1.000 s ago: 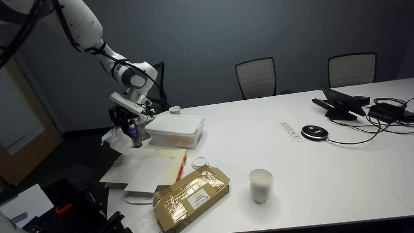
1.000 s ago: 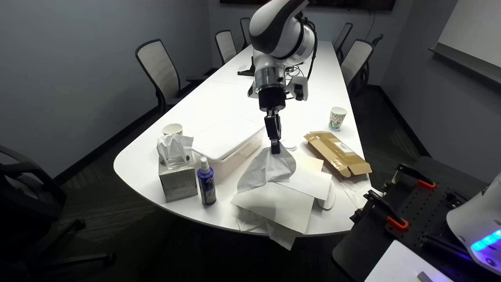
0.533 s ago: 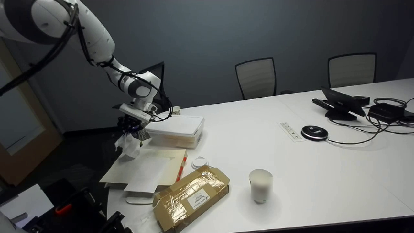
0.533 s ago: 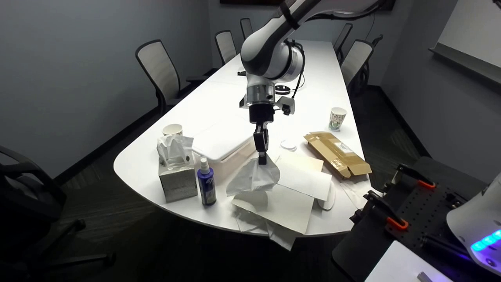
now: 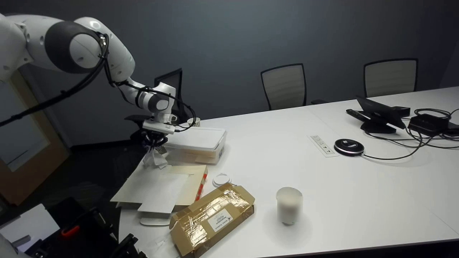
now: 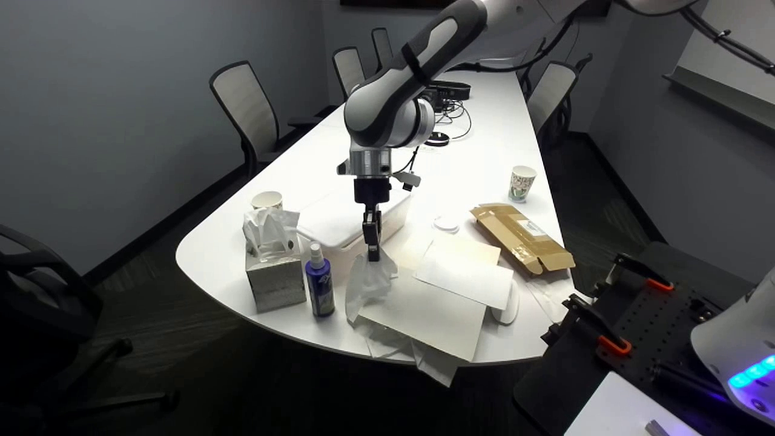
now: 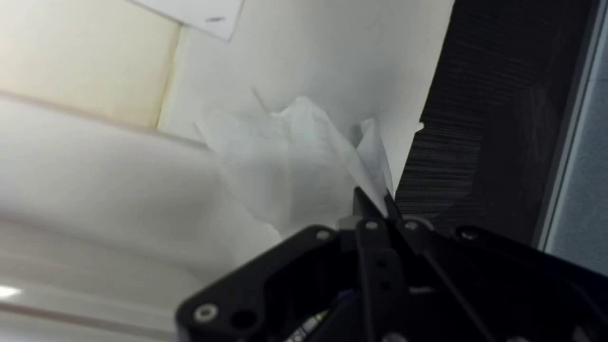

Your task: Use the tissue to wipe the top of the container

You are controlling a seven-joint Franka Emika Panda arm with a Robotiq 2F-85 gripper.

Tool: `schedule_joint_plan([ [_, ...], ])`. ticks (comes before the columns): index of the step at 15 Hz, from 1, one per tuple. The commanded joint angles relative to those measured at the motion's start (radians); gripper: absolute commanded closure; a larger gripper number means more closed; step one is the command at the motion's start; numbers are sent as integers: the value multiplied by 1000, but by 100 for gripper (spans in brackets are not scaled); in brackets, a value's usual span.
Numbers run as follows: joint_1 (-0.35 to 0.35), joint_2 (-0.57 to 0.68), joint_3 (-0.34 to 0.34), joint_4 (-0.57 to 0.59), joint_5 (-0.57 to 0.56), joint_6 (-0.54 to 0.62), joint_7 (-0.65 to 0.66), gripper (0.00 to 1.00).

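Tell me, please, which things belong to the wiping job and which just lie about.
For the job:
black two-fingered gripper
crumpled white paper tissue
rectangular translucent plastic container with white lid

Lying about, among others:
brown cardboard box
blue cylindrical spray bottle
patterned white paper cup

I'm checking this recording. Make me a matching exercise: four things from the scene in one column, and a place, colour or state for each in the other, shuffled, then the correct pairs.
Things
1. tissue
2. container
3. spray bottle
4. cardboard packet

Place, colour or state
A. brown, with a white label
B. blue-purple, upright beside a tissue box
C. gripped in the end effector
D. covered by a flat white lid

Right pairs: 1-C, 2-D, 3-B, 4-A.
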Motion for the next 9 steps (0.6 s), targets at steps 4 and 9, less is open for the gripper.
schedule_joint_plan([
  [4, 54, 78, 16, 120, -102, 143, 4, 100],
  [9, 60, 74, 23, 75, -131, 233, 17, 71],
])
